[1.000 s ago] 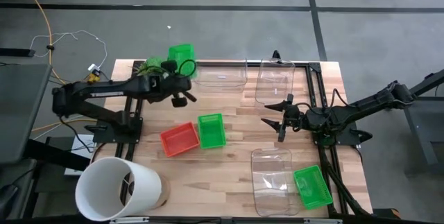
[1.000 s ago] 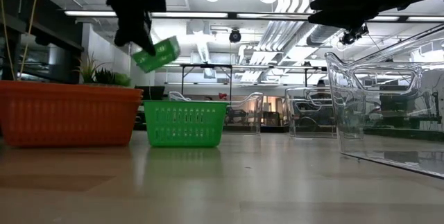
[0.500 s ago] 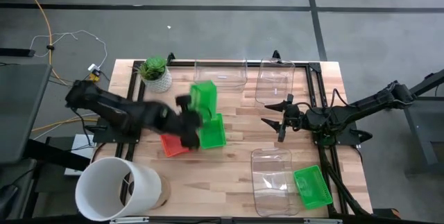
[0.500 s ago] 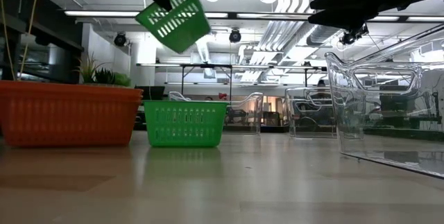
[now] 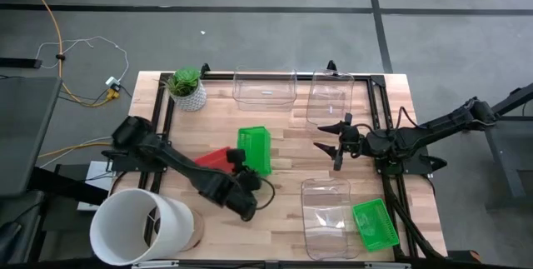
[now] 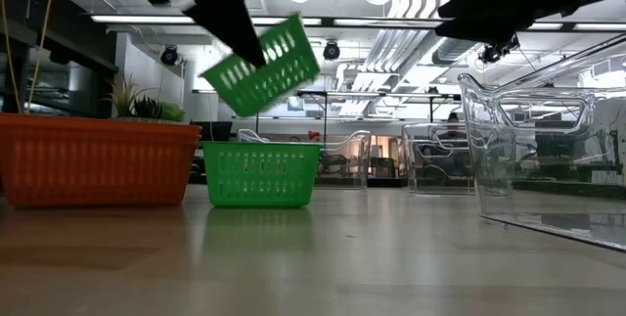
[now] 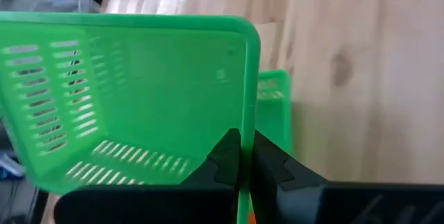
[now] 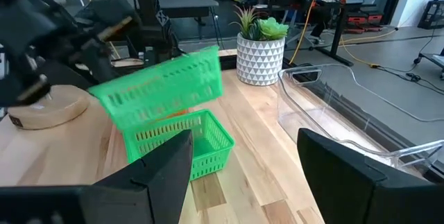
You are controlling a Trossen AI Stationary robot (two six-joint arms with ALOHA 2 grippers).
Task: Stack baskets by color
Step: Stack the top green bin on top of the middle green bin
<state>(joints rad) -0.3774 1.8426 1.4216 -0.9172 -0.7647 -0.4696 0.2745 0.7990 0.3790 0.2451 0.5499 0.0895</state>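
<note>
- The left gripper (image 7: 239, 158) is clamped on the rim of a green basket (image 6: 259, 67), holding it tilted in the air above a second green basket (image 6: 260, 172) on the table (image 5: 283, 211).
- A red basket (image 6: 93, 159) sits just beside that second basket.
- The right gripper (image 5: 326, 146) hovers with fingers spread wide, holding nothing, among clear tubs (image 5: 326, 216).
- A third green basket (image 5: 374, 224) lies beside the near tub.
- No readable writing or labels show.
</note>
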